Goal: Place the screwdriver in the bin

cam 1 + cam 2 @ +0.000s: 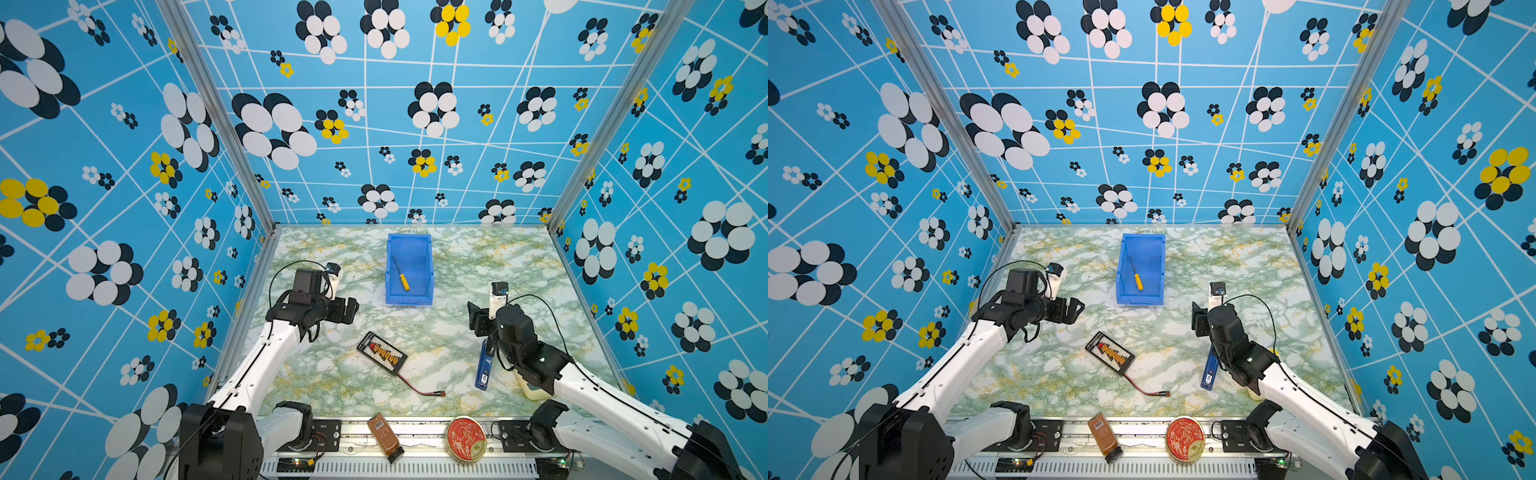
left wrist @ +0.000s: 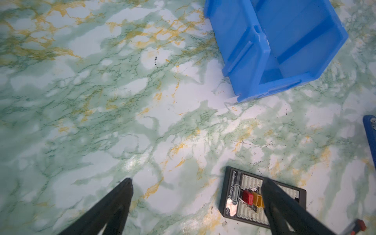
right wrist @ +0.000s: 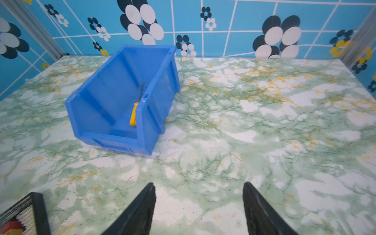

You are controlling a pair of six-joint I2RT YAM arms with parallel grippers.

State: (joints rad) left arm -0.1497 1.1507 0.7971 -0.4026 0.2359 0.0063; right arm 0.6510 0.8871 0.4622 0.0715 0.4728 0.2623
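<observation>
The screwdriver (image 1: 401, 274) (image 1: 1136, 275) (image 3: 135, 109), with a yellow handle and thin metal shaft, lies inside the blue bin (image 1: 428, 266) (image 1: 1160, 266) (image 3: 97, 101) (image 2: 244, 50) at the back middle of the table. My left gripper (image 1: 353, 309) (image 1: 1077, 309) (image 2: 197, 181) hovers open to the left of the bin's front, nothing between its fingers. To the right of the bin's front my right gripper (image 1: 473, 320) (image 1: 1196, 320) (image 3: 198, 184) stands open and empty over bare table. The bin's wall hides the screwdriver in the left wrist view.
A black charger board (image 1: 381, 353) (image 1: 1109, 350) (image 2: 284, 193) with a red-tipped wire lies mid-table. A blue-and-black stapler (image 1: 483, 365) (image 1: 1209, 368) lies beside the right arm. A brown bottle (image 1: 384, 436) and a round red tin (image 1: 465, 438) sit on the front rail.
</observation>
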